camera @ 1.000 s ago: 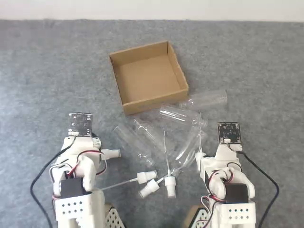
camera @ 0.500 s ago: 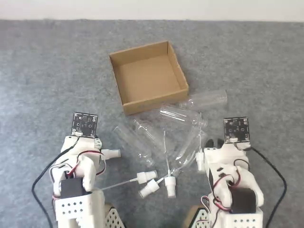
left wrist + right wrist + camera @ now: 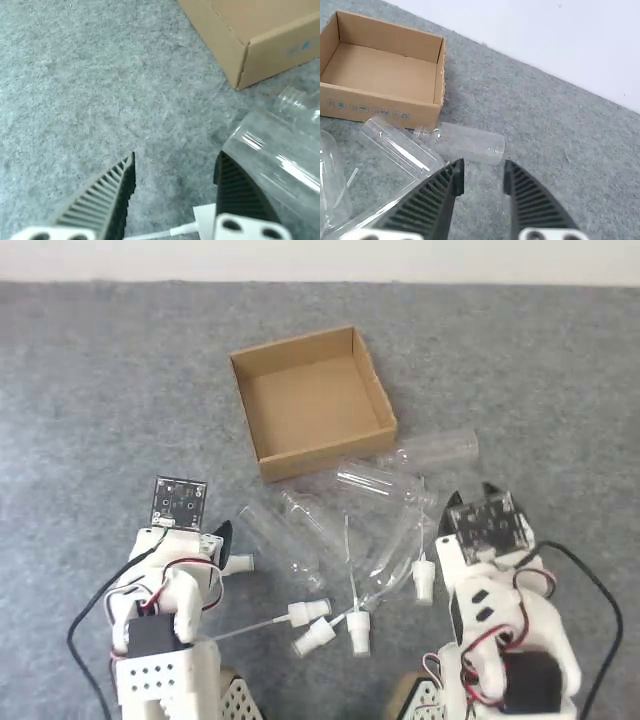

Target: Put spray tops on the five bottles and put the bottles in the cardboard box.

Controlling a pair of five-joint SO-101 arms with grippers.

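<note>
The empty cardboard box sits at the table's middle back. Several clear bottles lie uncapped in front of it, one to the right and another to the left. White spray tops with thin tubes lie scattered nearer the arms. My left gripper is open over the carpet beside a bottle and a spray top, holding nothing. My right gripper is open, raised in front of a lying bottle, and it appears in the high view as the right gripper.
Grey carpet covers the whole table. The box's front wall faces the right arm, and its corner is near the left one. One spray top lies just left of the right arm's wrist. A white wall runs along the far edge.
The right arm has lifted and swung forward toward the bottles, turning noticeably. The left gripper has opened, a dark finger now showing beside its wrist. Bottles and tops have not moved.
</note>
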